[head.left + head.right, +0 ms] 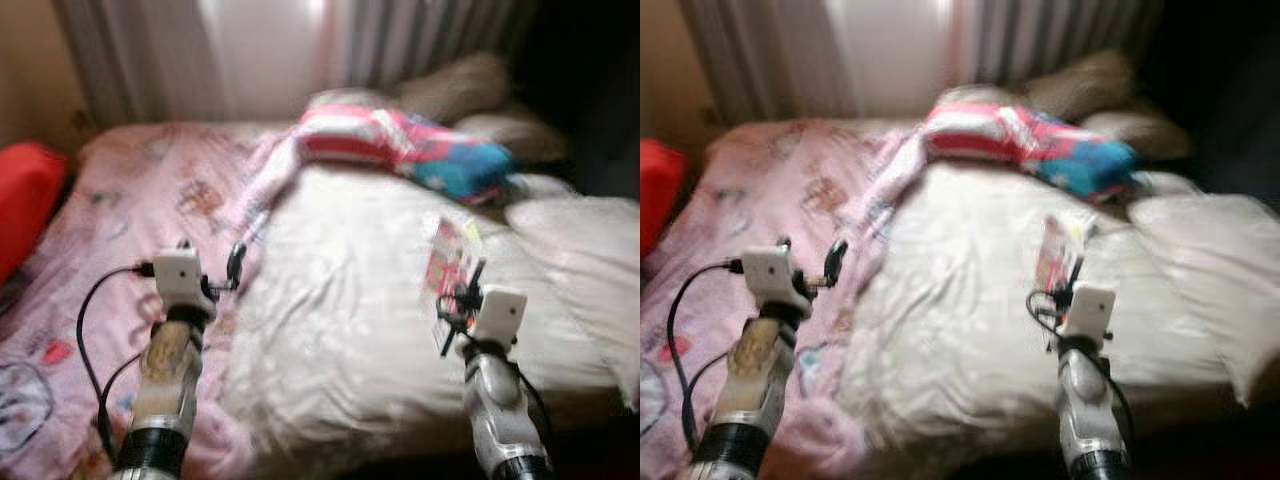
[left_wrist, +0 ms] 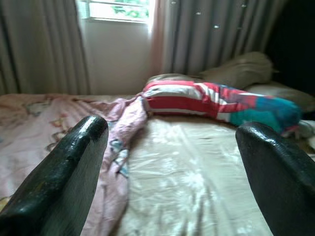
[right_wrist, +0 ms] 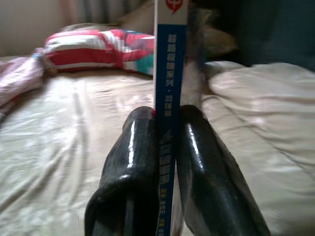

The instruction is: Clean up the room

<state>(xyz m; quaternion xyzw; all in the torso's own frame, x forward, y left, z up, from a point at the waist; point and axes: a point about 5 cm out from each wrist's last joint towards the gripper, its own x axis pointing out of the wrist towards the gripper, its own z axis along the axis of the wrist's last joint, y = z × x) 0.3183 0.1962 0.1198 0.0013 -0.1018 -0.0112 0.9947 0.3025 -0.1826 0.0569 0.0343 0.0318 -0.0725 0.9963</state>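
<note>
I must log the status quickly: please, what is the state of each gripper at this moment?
Left gripper: open, holding nothing, above the bed.
Right gripper: shut on a thin book, held upright by its edge.

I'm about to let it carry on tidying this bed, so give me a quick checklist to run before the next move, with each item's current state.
1. Right gripper has a firm hold on the flat packet: ok, pinched between both fingers.
2. Packet lifted off the cream bedding: ok, held upright above it.
3. Left gripper free for work: ok, open and holding nothing.
4. Striped pillow out of the arms' way: ok, farther back.
5. Drop-off spot for the packet: cannot tell.
6. Head views sharp: not ok, blurred.
</note>
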